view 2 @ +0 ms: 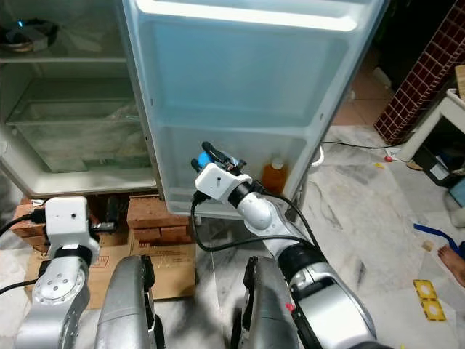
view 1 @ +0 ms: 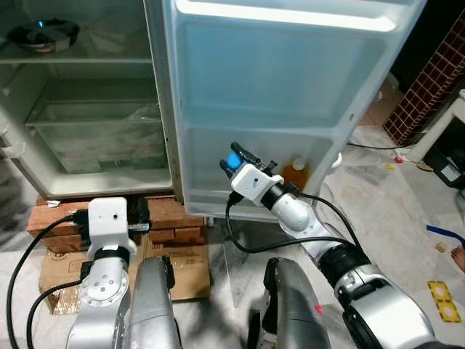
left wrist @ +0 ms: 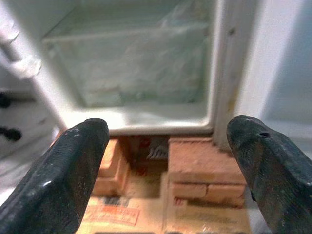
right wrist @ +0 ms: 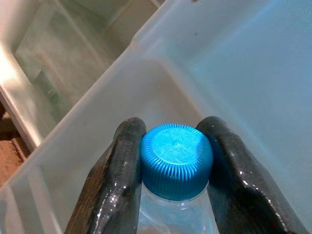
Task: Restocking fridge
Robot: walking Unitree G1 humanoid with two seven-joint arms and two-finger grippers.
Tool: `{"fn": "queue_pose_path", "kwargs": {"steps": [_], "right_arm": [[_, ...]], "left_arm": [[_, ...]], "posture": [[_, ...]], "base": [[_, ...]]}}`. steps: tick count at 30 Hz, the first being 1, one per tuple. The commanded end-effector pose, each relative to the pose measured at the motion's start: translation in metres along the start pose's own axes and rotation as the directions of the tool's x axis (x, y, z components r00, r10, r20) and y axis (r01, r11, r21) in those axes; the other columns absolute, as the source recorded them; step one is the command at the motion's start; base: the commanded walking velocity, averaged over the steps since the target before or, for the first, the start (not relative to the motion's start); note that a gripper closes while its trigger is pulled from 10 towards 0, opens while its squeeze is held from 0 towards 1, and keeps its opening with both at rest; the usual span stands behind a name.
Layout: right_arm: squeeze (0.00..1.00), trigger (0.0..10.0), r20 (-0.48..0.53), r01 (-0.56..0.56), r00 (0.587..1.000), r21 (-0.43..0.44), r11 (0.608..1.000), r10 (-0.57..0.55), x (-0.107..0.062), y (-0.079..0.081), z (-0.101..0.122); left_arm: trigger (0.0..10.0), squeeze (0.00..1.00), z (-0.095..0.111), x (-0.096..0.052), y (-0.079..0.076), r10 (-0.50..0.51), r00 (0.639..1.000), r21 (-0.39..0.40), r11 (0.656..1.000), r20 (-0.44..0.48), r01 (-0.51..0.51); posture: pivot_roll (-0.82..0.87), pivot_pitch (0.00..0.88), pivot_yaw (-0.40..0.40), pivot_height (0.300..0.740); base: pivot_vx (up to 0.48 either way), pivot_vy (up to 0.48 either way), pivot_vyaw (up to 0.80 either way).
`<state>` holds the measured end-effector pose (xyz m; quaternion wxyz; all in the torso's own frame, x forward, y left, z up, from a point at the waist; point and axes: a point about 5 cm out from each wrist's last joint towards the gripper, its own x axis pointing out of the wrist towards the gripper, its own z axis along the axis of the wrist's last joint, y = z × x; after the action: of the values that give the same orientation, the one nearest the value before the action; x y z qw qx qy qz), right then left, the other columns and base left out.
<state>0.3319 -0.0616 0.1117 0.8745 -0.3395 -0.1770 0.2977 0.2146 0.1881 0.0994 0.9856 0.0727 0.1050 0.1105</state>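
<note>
A blue-capped bottle (right wrist: 176,163) was clamped upright, cap upward, by the right gripper (view 1: 234,161) at the fridge door's (view 1: 290,87) lower shelf (view 1: 218,190); the left gripper (left wrist: 165,165) was held open in front of the open fridge

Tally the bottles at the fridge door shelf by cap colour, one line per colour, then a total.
Blue cap: 1, the clear bottle gripped at the neck by the right gripper, at the door shelf.
White cap: 1, the amber bottle standing in that shelf.
Total: 2 bottles.
</note>
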Motion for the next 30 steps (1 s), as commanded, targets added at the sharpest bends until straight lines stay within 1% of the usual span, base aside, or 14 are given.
{"fn": "queue_pose_path", "kwargs": {"steps": [1, 2, 7, 8, 10, 12, 16, 17, 19, 20, 23, 28, 29, 30], "right_arm": [[0.00, 10.0, 0.029, 0.008, 1.000, -0.055, 0.998, -0.007, 0.004, -0.002, 0.003], [0.00, 10.0, 0.027, 0.005, 1.000, -0.074, 0.997, -0.003, 0.003, 0.002, 0.001], [0.00, 10.0, -0.001, 0.005, 1.000, -0.092, 0.996, -0.005, 0.003, 0.007, -0.004], [0.00, 10.0, -0.018, 0.003, 1.000, -0.100, 0.995, -0.005, 0.002, 0.010, -0.007], [0.00, 10.0, -0.055, -0.003, 0.998, -0.098, 0.995, -0.002, 0.002, 0.014, -0.010], [0.00, 10.0, -0.095, -0.004, 0.996, -0.083, 0.996, -0.004, 0.002, 0.018, -0.014], [0.00, 10.0, -0.184, 0.010, 0.983, -0.019, 1.000, -0.013, -0.004, 0.021, -0.025], [0.00, 10.0, -0.226, 0.035, 0.974, 0.046, 0.998, -0.024, -0.006, 0.020, -0.030], [0.00, 10.0, -0.246, 0.053, 0.969, 0.089, 0.995, -0.030, -0.008, 0.018, -0.032], [0.00, 10.0, -0.261, 0.081, 0.964, 0.087, 0.993, -0.056, -0.008, 0.013, -0.034], [0.00, 10.0, -0.323, 0.121, 0.943, 0.105, 0.987, -0.081, -0.010, 0.006, -0.042], [0.00, 10.0, -0.404, 0.152, 0.908, 0.072, 0.986, -0.110, -0.013, -0.003, -0.051], [0.00, 10.0, -0.429, 0.173, 0.893, 0.051, 0.983, -0.135, -0.014, -0.009, -0.053], [0.00, 10.0, -0.437, 0.178, 0.888, 0.042, 0.983, -0.142, -0.014, -0.011, -0.054]], "left_arm": [[10.0, 0.00, 0.005, -0.004, 0.004, 0.002, 1.000, 0.009, 1.000, 0.013, -0.002], [10.0, 0.00, 0.006, -0.008, 0.009, 0.010, 1.000, 0.021, 1.000, 0.008, -0.010], [10.0, 0.00, 0.007, -0.014, 0.014, 0.015, 1.000, 0.033, 0.999, -0.004, -0.015], [10.0, 0.00, 0.008, -0.018, 0.017, 0.015, 1.000, 0.041, 0.999, -0.010, -0.014], [10.0, 0.00, 0.008, -0.019, 0.018, 0.013, 1.000, 0.047, 0.999, -0.014, -0.012], [10.0, 0.00, 0.008, -0.019, 0.018, 0.010, 1.000, 0.051, 0.999, -0.018, -0.009], [10.0, 0.00, 0.010, -0.019, 0.016, 0.002, 1.000, 0.054, 0.999, -0.019, -0.001], [10.0, 0.00, 0.011, -0.020, 0.016, 0.001, 1.000, 0.057, 0.998, -0.020, 0.000], [10.0, 0.00, 0.011, -0.020, 0.015, 0.001, 1.000, 0.060, 0.998, -0.020, 0.000], [10.0, 0.00, 0.010, -0.021, 0.015, -0.001, 1.000, 0.060, 0.998, -0.024, 0.003], [10.0, 0.00, 0.008, -0.023, 0.014, -0.007, 0.999, 0.060, 0.998, -0.034, 0.009], [10.0, 0.00, 0.009, -0.021, 0.011, -0.015, 0.999, 0.056, 0.998, -0.035, 0.017], [10.0, 0.00, 0.010, -0.019, 0.010, -0.017, 0.999, 0.053, 0.998, -0.032, 0.019], [10.0, 0.00, 0.010, -0.018, 0.010, -0.017, 0.999, 0.052, 0.998, -0.032, 0.019]], "posture": [[0.21, 0.138, -0.063, 0.533], [0.23, 0.150, -0.060, 0.533], [0.25, 0.174, -0.052, 0.533], [0.26, 0.180, -0.049, 0.533], [0.26, 0.183, -0.047, 0.533], [0.27, 0.185, -0.043, 0.533], [0.27, 0.186, -0.042, 0.533], [0.27, 0.187, -0.040, 0.533], [0.27, 0.188, -0.040, 0.533], [0.27, 0.187, -0.038, 0.533], [0.26, 0.188, -0.036, 0.533], [0.25, 0.182, -0.037, 0.533], [0.25, 0.178, -0.039, 0.533], [0.25, 0.176, -0.039, 0.533]], "base": [[0.000, 0.000, 0.00], [0.000, 0.000, 0.00], [0.000, 0.000, 0.00], [0.000, 0.000, 0.00], [0.000, 0.000, 0.00], [0.000, 0.000, 0.00], [0.000, 0.000, 0.00], [0.000, 0.000, 0.00], [0.000, 0.000, 0.00], [0.000, 0.000, 0.00], [0.000, 0.000, 0.00], [0.000, 0.000, 0.00], [0.000, 0.000, 0.00], [0.000, 0.000, 0.00]]}}
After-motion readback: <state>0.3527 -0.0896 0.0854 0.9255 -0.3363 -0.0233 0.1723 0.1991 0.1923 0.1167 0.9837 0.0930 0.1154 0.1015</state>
